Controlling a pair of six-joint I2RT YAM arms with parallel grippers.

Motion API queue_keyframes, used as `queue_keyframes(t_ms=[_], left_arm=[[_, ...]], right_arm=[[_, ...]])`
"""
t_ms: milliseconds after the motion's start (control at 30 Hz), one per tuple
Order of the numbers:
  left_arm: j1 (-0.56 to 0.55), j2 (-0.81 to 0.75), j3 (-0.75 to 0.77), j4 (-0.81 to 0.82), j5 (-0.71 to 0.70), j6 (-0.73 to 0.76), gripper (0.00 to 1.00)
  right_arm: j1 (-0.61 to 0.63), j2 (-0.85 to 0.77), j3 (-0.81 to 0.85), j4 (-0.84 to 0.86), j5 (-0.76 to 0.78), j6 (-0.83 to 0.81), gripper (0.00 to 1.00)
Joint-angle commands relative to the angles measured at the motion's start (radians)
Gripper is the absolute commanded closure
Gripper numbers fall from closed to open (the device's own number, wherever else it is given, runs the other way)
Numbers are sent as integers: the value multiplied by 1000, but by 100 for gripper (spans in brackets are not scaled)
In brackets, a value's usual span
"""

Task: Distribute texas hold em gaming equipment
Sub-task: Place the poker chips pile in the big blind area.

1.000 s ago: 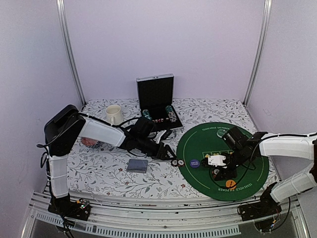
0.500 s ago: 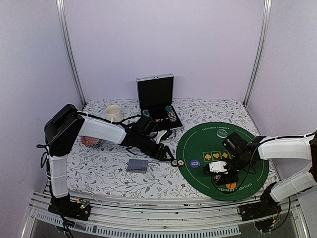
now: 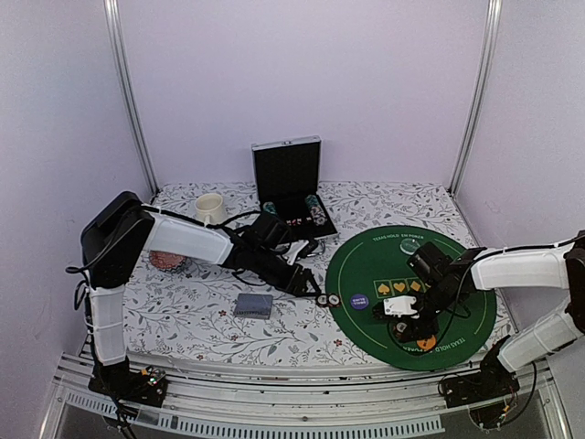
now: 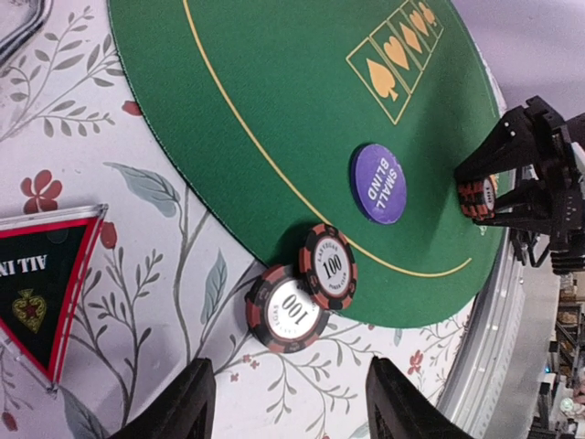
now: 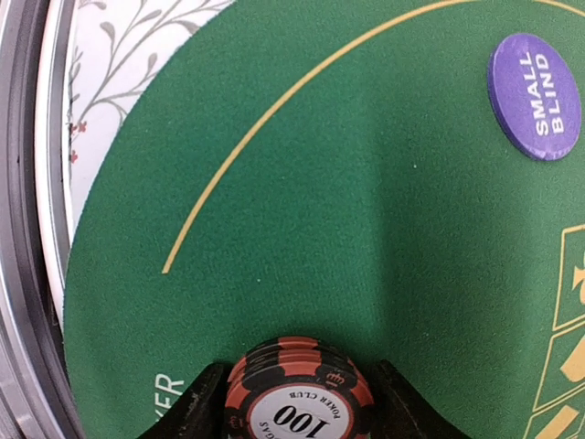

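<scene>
— Right gripper (image 5: 300, 377) first: what does it have?

— Its fingers stand on both sides of one chip stack (image 5: 300, 407), which sits on the green mat (image 5: 320, 183), not far from the near rim. They are just beside the stack, but I cannot tell if they press it or only stand there.

— And the left gripper (image 4: 288, 380)?

— Fingers apart, nothing between them. It hangs low over the flowered cloth (image 4: 183, 265), and the chips (image 4: 291, 311) lie straight ahead of its tips, at the left edge of the mat.

— How do they lie?

— Side by side and touching. One is on the cloth; the other overlaps the rim of the mat and seems to lean on the first. They are round, so they have no long axis of their own. The line through the pair runs slanted to the gap of the fingers, so I think one closing would not take both easily.

— Which arm should take them?

— The left one, I would say. It is much nearer, and the right arm is well apart, across the mat.

— Count for me.

— One stack between the right fingers and two chips before the left. One purple disc (image 4: 379, 183) on the mat between them. One orange disc (image 3: 426, 344) close by the right gripper. One triangular marker (image 4: 37, 283) on the cloth. One deck (image 3: 253, 305) of cards. More chips sit in the open case (image 3: 287, 169) at the back — too small to count.
</scene>
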Motion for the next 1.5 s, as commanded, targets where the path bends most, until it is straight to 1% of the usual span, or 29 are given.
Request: queue_keyframes(t_ms=[0, 33, 67, 100, 133, 333, 433, 467, 500, 567, 600, 633, 667, 733, 833, 933, 1033, 1100, 1200, 1233, 1300, 1333, 1400, 1467], left_arm=[[5, -38, 6, -23, -15, 20, 42], [5, -39, 5, -24, -15, 20, 42], [5, -39, 4, -25, -15, 20, 42], [5, -40, 4, -24, -14, 19, 42], [5, -41, 4, -24, -14, 19, 42], [5, -51, 1, -26, -17, 23, 42], [6, -63, 3, -33, -20, 31, 42], [6, -63, 2, -35, -21, 33, 42], [7, -100, -2, -34, -22, 33, 42], [10, -133, -15, -28, -27, 34, 42], [11, -150, -21, -27, -32, 34, 42], [14, -164, -25, -26, -36, 35, 42], [18, -179, -30, -27, -39, 36, 42], [26, -209, -43, -31, -43, 38, 41], [43, -256, -70, -37, -43, 40, 41], [72, -315, -112, -33, -49, 32, 41], [103, -382, -155, -28, -69, 28, 41], [124, -432, -179, -30, -88, 39, 39], [160, -477, -208, -40, -105, 52, 38], [171, -486, -214, -47, -111, 56, 38], [190, -497, -220, -61, -115, 62, 38], [198, -501, -225, -66, -114, 62, 38], [209, -511, -234, -65, -110, 61, 38], [215, -517, -244, -58, -106, 58, 38]], right_arm=[[-2, 30, -14, -1, 59, -4, 41], [-2, 24, -13, -1, 67, -3, 37], [-2, 18, -11, 0, 73, -3, 28], [-1, 10, -10, 6, 85, -5, 13], [0, -1, -4, 15, 94, 0, 0], [23, -115, 68, -1, 60, 7, 1], [37, -188, 132, 10, -4, 20, 1], [36, -223, 151, 51, -31, 41, 1], [37, -262, 162, 113, -50, 92, 1], [36, -350, 147, 309, -51, 198, 1], [35, -388, 132, 432, -22, 318, 1], [36, -415, 120, 535, 18, 399, 1], [34, -428, 117, 601, 37, 503, 1], [27, -421, 138, 649, 5, 622, 1], [28, -350, 187, 622, -58, 691, 1], [27, -218, 257, 511, -59, 767, 1], [30, -63, 326, 378, -35, 802, 9], [49, 55, 385, 292, 5, 816, 11], [100, 197, 450, 198, 59, 795, 11], [119, 241, 471, 174, 56, 783, 9], [149, 326, 509, 135, 54, 760, 2], [159, 360, 525, 121, 56, 749, 1], [165, 412, 547, 109, 44, 740, 1], [169, 448, 565, 113, 30, 739, 5]])
